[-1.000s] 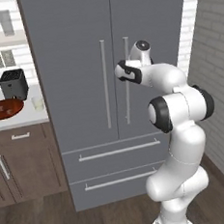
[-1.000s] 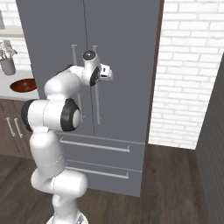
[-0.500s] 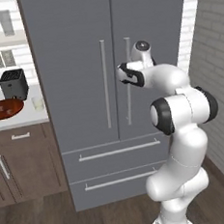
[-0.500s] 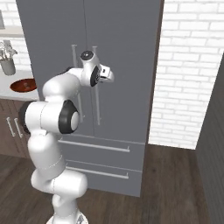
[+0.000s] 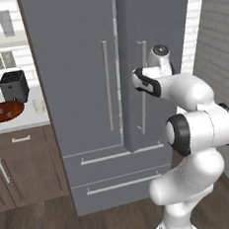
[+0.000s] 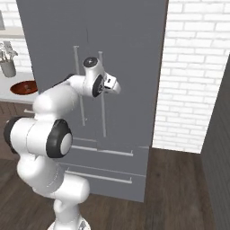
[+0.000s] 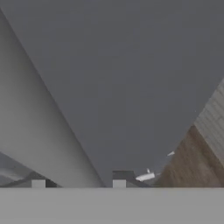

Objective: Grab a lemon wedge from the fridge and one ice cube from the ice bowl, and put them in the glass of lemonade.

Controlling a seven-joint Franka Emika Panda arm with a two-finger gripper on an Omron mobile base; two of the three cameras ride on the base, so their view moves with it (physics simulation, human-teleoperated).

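Note:
The grey two-door fridge (image 5: 82,65) fills the middle, and its right door (image 5: 162,27) stands slightly ajar. My gripper (image 5: 141,81) is at the right door's long bar handle (image 5: 142,59), about halfway up. In the hand view the gripper (image 7: 78,183) is open, its two fingertips (image 7: 119,183) apart, with mostly the grey door face ahead. The lemon wedge is hidden. The reddish-brown ice bowl (image 5: 4,111) sits on the counter at the left, with the small glass of lemonade (image 5: 38,106) just right of it.
A dark toaster (image 5: 13,86) stands behind the bowl. Brown cabinets (image 5: 22,165) run under the counter. Two fridge drawers (image 5: 117,178) lie below the doors. A white brick wall (image 6: 193,76) and a dark wall (image 6: 220,148) close the right side. The floor is wood.
The right fridge door has swung slightly out from the left one. My hand has moved back together with the handle.

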